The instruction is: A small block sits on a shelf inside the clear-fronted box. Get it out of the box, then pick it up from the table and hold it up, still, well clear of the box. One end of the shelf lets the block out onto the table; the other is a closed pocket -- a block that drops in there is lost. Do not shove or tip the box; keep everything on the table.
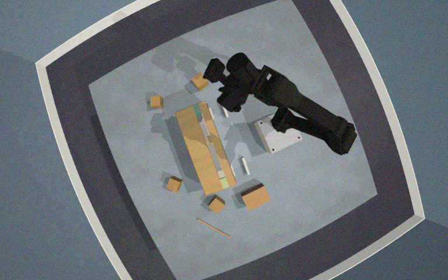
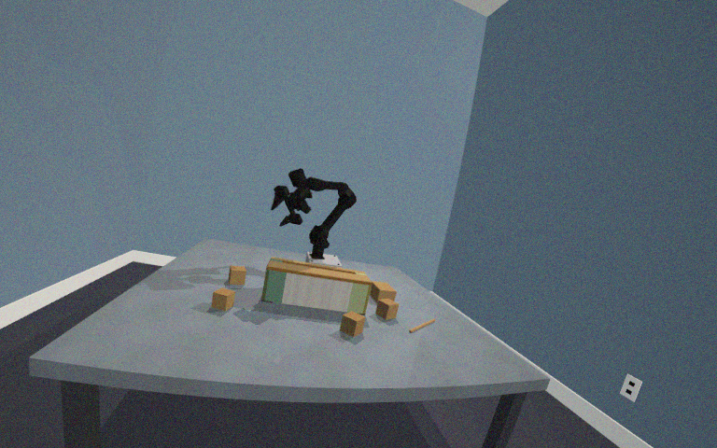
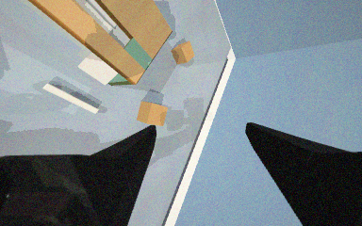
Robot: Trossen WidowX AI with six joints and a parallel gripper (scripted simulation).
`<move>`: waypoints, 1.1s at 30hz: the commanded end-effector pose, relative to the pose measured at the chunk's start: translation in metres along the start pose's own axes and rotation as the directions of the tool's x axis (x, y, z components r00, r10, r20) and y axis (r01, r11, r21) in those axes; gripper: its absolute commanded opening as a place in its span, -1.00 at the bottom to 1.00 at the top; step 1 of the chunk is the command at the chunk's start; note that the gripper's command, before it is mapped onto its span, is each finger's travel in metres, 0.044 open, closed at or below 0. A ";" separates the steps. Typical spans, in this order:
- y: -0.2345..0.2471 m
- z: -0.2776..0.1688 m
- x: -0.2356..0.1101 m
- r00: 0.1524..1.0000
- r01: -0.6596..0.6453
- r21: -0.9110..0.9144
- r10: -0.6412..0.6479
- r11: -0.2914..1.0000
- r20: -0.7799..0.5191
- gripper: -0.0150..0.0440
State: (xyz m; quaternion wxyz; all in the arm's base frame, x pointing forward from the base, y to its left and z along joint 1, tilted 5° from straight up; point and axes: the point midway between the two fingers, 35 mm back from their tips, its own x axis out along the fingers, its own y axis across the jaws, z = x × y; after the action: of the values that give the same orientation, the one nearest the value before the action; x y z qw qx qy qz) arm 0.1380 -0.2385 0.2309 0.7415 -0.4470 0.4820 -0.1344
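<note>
The long wooden box [image 1: 197, 155] [image 2: 316, 292] lies in the middle of the table, with a dark green end [image 1: 197, 109] and a light green end [image 1: 224, 182]. Its dark green end also shows in the wrist view [image 3: 137, 51]. I cannot make out the small block inside; only a grey strip shows through the box's top slot. My gripper [image 1: 221, 86] [image 2: 280, 212] [image 3: 200, 128] is open and empty. It hangs high above the table, beside the dark green end of the box, and tilts toward the table edge.
Tan cubes [image 1: 199, 80] [image 1: 156, 101] [image 1: 174, 183] [image 1: 216, 203] lie around the box. A larger tan block [image 1: 255, 196] and a thin stick [image 1: 213, 227] lie past the light green end. Short white bars [image 1: 244, 165] [image 1: 224, 111] lie between the box and the arm's base plate [image 1: 284, 141].
</note>
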 end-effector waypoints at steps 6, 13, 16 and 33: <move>0.049 0.073 0.032 0.941 -0.328 -0.164 0.337 0.930 0.031 0.86; 0.101 0.131 0.033 0.844 -0.515 -0.396 0.529 0.760 -0.081 0.86; 0.123 0.153 0.027 0.811 -0.559 -0.500 0.564 0.662 -0.159 0.86; 0.168 0.186 0.015 0.782 -0.582 -0.673 0.539 0.455 -0.312 0.86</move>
State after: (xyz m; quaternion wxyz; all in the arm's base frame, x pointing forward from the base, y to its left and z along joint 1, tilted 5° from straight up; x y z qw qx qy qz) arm 0.2619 -0.0531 0.1181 0.4851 -0.5200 0.6292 0.3138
